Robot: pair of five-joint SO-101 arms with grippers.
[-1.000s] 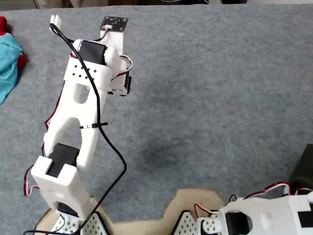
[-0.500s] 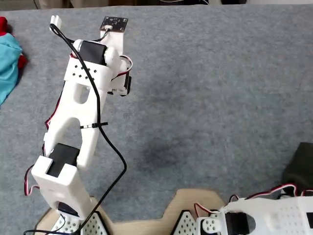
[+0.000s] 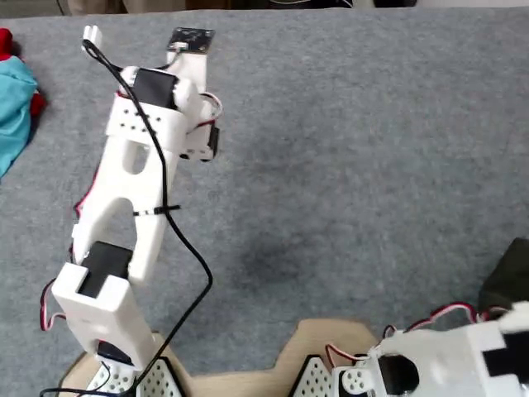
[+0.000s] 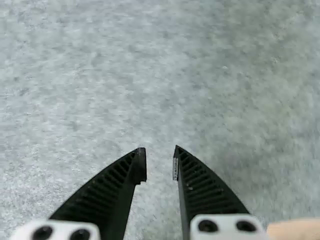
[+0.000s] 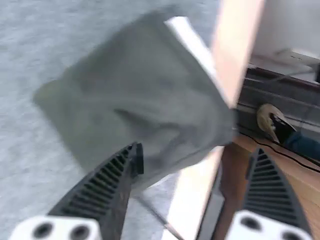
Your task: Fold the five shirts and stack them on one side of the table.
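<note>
We see the left end effector over bare grey worktop, its jaws only narrowly parted and nothing between them. The right end effector stands wide and empty, close to a folded grey shirt at the worktop's right edge, one corner of it reaching over that edge. We cannot tell its long axis. A teal shirt lies crumpled at the far left edge, touching a red cloth.
</note>
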